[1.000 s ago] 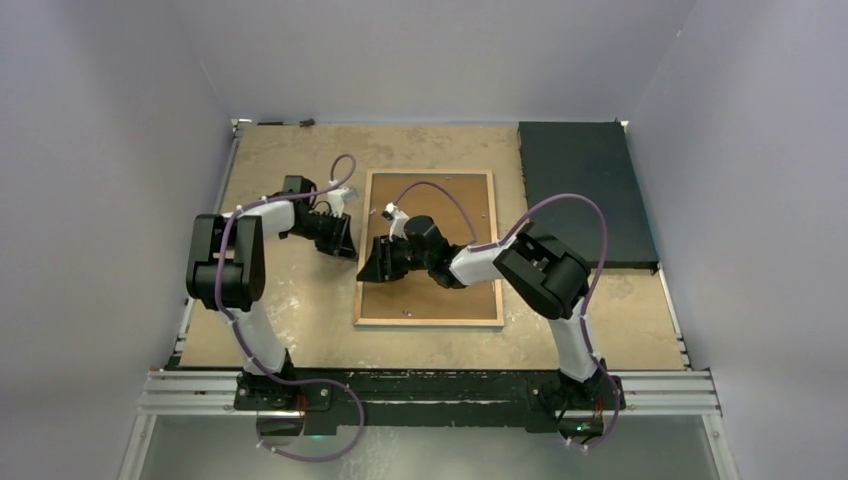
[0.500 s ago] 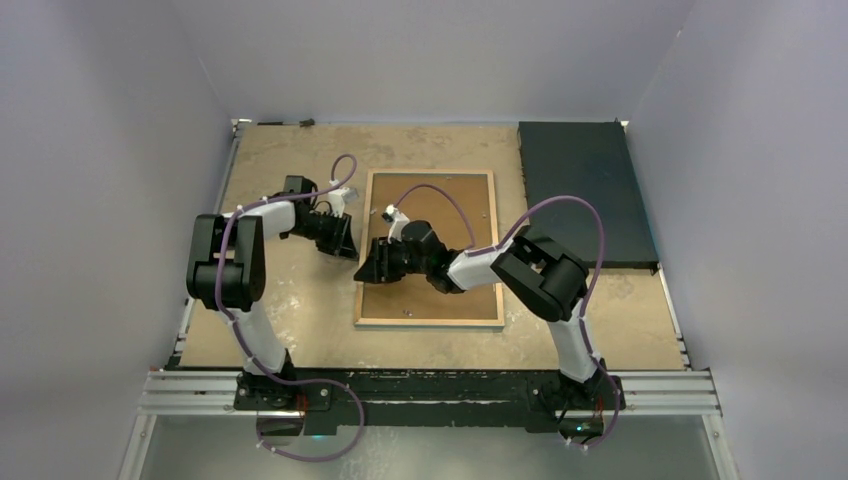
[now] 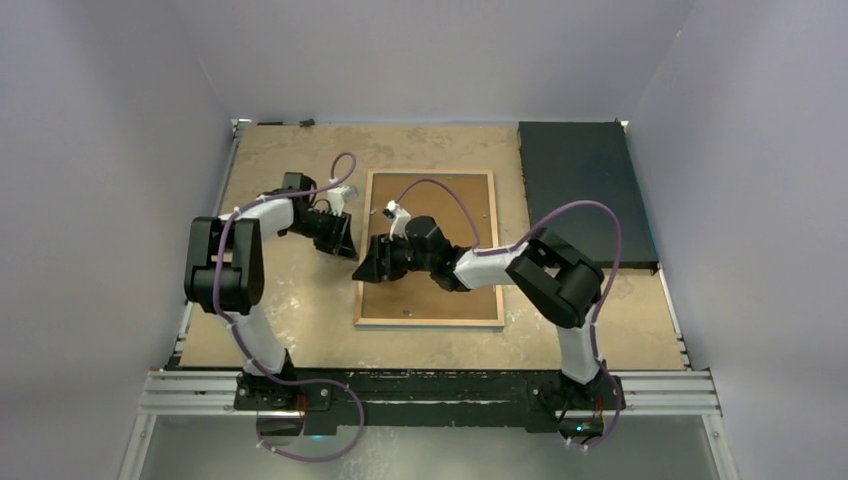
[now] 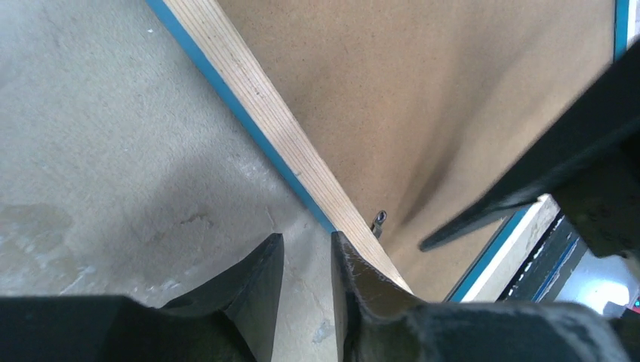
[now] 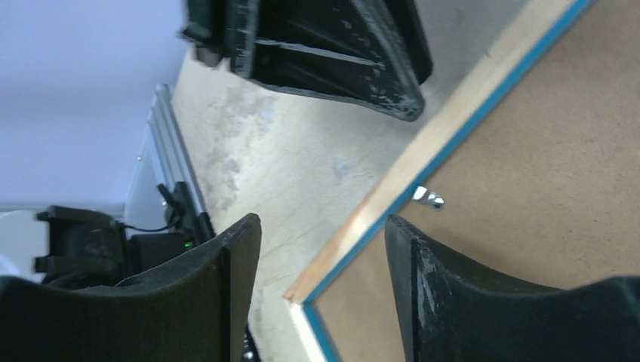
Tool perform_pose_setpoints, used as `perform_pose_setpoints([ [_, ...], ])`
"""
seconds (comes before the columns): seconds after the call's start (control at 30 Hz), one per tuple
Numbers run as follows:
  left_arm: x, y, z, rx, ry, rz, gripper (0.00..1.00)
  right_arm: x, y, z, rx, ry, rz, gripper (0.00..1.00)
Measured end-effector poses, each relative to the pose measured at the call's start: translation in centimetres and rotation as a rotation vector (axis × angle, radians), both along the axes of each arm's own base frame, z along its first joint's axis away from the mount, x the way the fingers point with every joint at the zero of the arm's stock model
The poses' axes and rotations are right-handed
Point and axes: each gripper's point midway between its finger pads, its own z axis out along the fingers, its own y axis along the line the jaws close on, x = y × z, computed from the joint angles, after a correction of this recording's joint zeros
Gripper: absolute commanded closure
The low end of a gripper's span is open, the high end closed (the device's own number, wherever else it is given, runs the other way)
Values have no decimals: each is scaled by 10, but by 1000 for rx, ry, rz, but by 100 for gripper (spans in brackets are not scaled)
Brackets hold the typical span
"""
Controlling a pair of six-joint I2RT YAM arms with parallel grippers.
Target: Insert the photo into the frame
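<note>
The frame point(image 3: 430, 322) lies face down mid-table, tan rear rim up, with a brown backing board point(image 3: 445, 195) inside it. The photo does not show in any view. My left gripper point(image 3: 345, 245) is just outside the frame's left rim point(image 4: 256, 105), slightly open point(image 4: 306, 249), with only bare table between the fingers; its right fingertip point(image 4: 341, 245) sits at the rim's blue outer edge. My right gripper point(image 3: 366, 268) is wide open point(image 5: 321, 234), with the frame's left rim point(image 5: 453, 124) and near corner showing between its fingers, over the board point(image 5: 543, 151).
A dark rectangular mat point(image 3: 585, 190) lies at the back right of the table. A small metal tab point(image 5: 429, 197) sticks out at the inner edge of the left rim, and also shows in the left wrist view point(image 4: 378, 221). The two grippers are close together.
The right arm's elbow has swung right and lower, while its gripper stays at the frame's left rim. The left arm has hardly moved.
</note>
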Motion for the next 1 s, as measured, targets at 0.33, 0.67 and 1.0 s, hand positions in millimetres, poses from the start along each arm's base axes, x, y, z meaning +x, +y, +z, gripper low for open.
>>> perform_pose_setpoints([
  [0.33, 8, 10, 34, 41, -85, -19, 57, 43, -64, 95, 58, -165, -124, 22],
  [0.67, -23, 2, 16, 53, -13, -75, 57, 0, -125, 25, -201, -104, -64, 28],
  [1.0, -33, -7, 7, 45, 9, -121, 68, -45, -123, -10, -230, -15, 107, 33],
])
